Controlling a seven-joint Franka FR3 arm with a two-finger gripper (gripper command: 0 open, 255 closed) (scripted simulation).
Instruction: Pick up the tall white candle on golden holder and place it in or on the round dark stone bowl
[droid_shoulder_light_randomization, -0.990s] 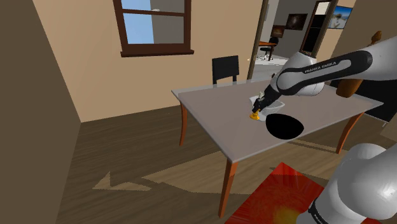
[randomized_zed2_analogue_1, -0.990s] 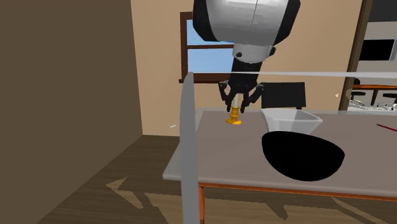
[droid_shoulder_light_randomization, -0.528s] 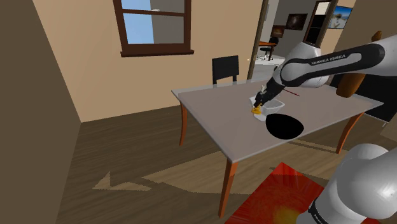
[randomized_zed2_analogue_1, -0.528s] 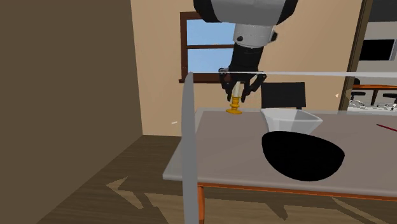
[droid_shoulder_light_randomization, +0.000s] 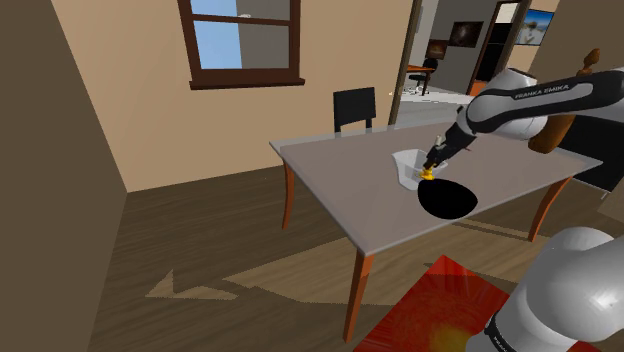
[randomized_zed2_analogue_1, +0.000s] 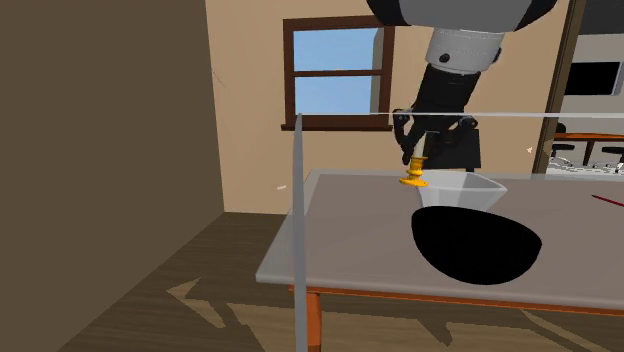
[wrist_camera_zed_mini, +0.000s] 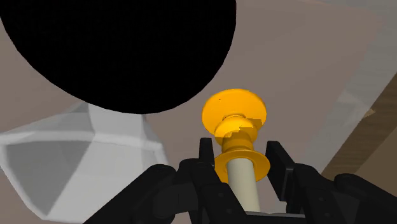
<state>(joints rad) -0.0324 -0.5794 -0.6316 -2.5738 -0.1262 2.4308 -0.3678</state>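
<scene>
Over the table (droid_shoulder_light_randomization: 340, 190), the fingers (wrist_camera_zed_mini: 280, 167) hide the top of the candle (wrist_camera_zed_mini: 242, 182).

White arm stretched out, black gripper closed on a candle.
The arm (droid_shoulder_light_randomization: 525, 100) rises from its pale base link (droid_shoulder_light_randomization: 570, 290), and the forearm slopes down to the gripper (droid_shoulder_light_randomization: 435, 164). In the second exterior view the dark wrist (randomized_zed2_analogue_1: 448, 92) hangs beneath the thick white link, and the hand points downward at a slight tilt. In the wrist view the two fingers (wrist_camera_zed_mini: 278, 160) stand a little apart, pressing either side of the candle (wrist_camera_zed_mini: 243, 184); its stem sits between the jaws, and its golden foot juts just beyond the fingertips.
</scene>
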